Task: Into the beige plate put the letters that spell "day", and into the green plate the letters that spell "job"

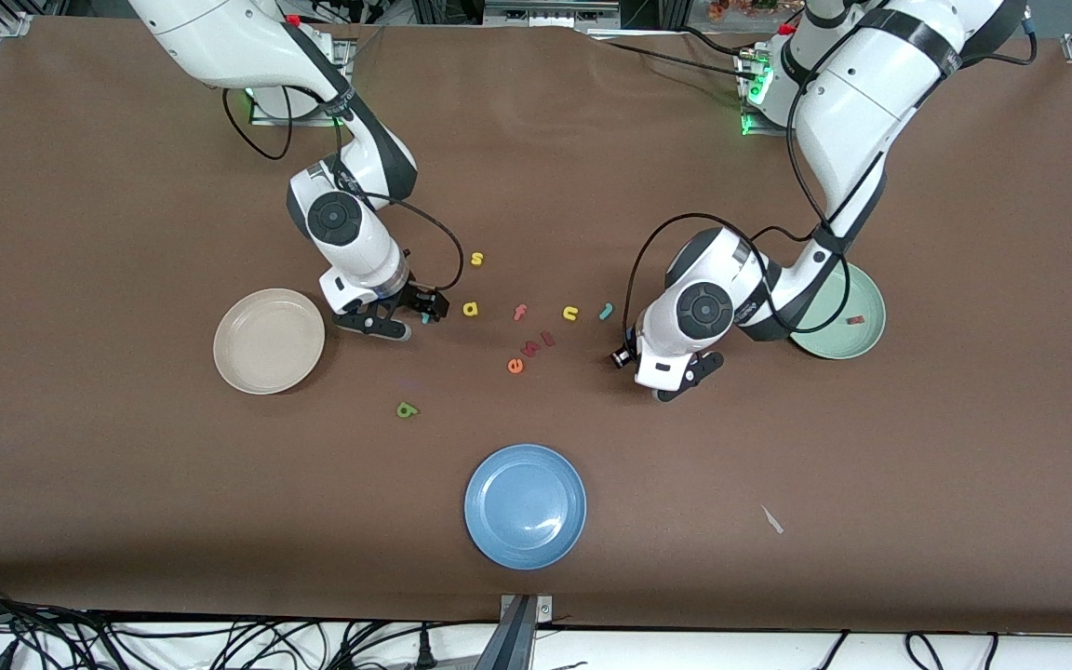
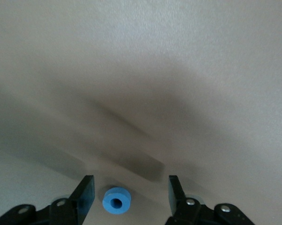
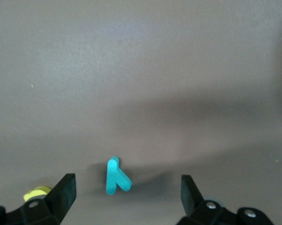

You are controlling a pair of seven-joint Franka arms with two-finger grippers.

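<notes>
1. The left claw (image 2: 127, 194) is low over the worktop (image 1: 778, 484), just beside the green plate (image 1: 862, 340) toward the middle of the worktop. Its fingers (image 2: 83, 193) are spread on either side of the blue o (image 2: 116, 200), neither one touching it.
2. The blue o lies flat on the worktop between those fingers.
3. The right claw (image 3: 127, 190) is low over the worktop beside the beige plate (image 1: 268, 341). Its fingers (image 3: 65, 190) are spread wide around the teal y (image 3: 116, 176), well clear of it on both sides.
4. The yellow a (image 1: 470, 308) lies just beside the right claw, toward the left arm's end.
5. The green d (image 1: 407, 408) lies nearer the front camera than the right claw.
6. The teal j (image 1: 606, 311) lies near the left arm's wrist.
7. A small red letter (image 1: 856, 320) rests in the green plate; the beige plate holds nothing.
8. A blue plate (image 1: 526, 505) sits nearest the front camera.
</notes>
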